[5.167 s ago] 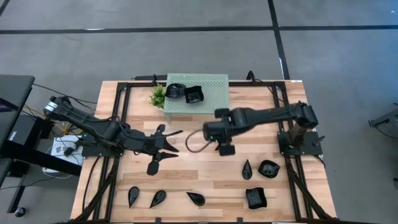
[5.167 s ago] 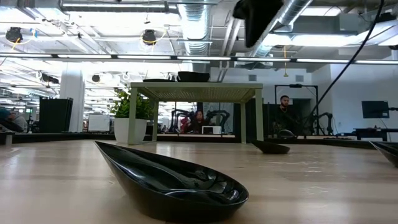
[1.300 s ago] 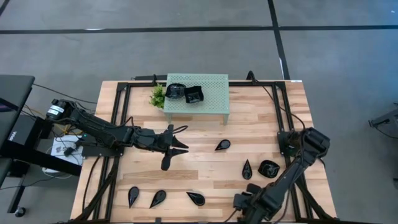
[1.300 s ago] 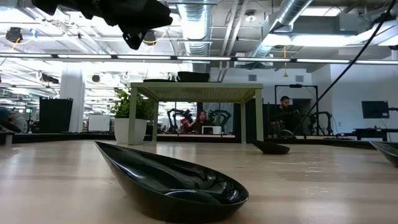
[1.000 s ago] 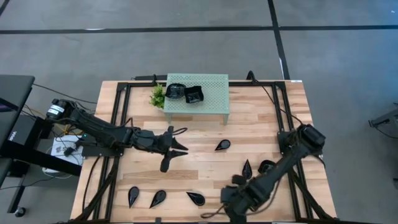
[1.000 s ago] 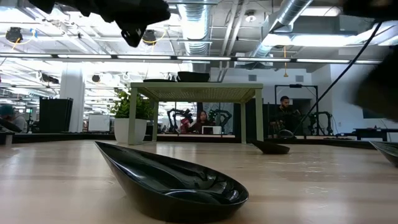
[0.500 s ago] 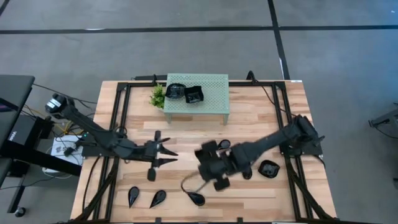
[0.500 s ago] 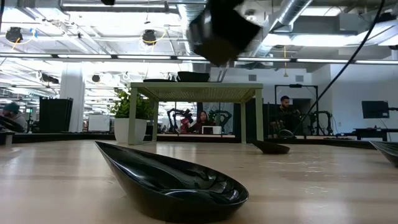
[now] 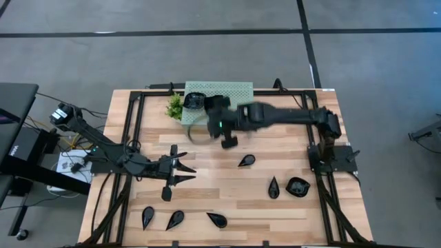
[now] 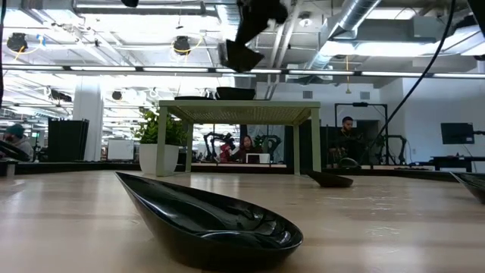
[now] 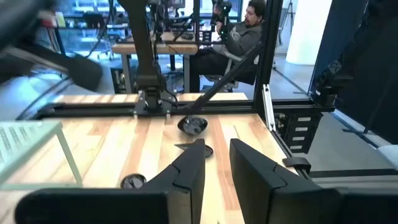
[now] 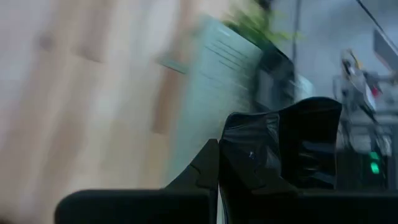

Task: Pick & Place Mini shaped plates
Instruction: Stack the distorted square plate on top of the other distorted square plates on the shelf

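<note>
Bench (image 9: pixel 289 141) of pale wood carries a mint-green perforated stand (image 9: pixel 238 93) beside a small potted plant (image 9: pixel 175 105). Right gripper (image 12: pixel 219 163), above the stand, clamps a glossy black wavy-edged plate (image 12: pixel 292 146). Left gripper (image 9: pixel 187 170) hovers open, empty; 6 black plates lie apart nearby.

Green stand (image 9: pixel 236 91) beside potted plant (image 9: pixel 176 106).
</note>
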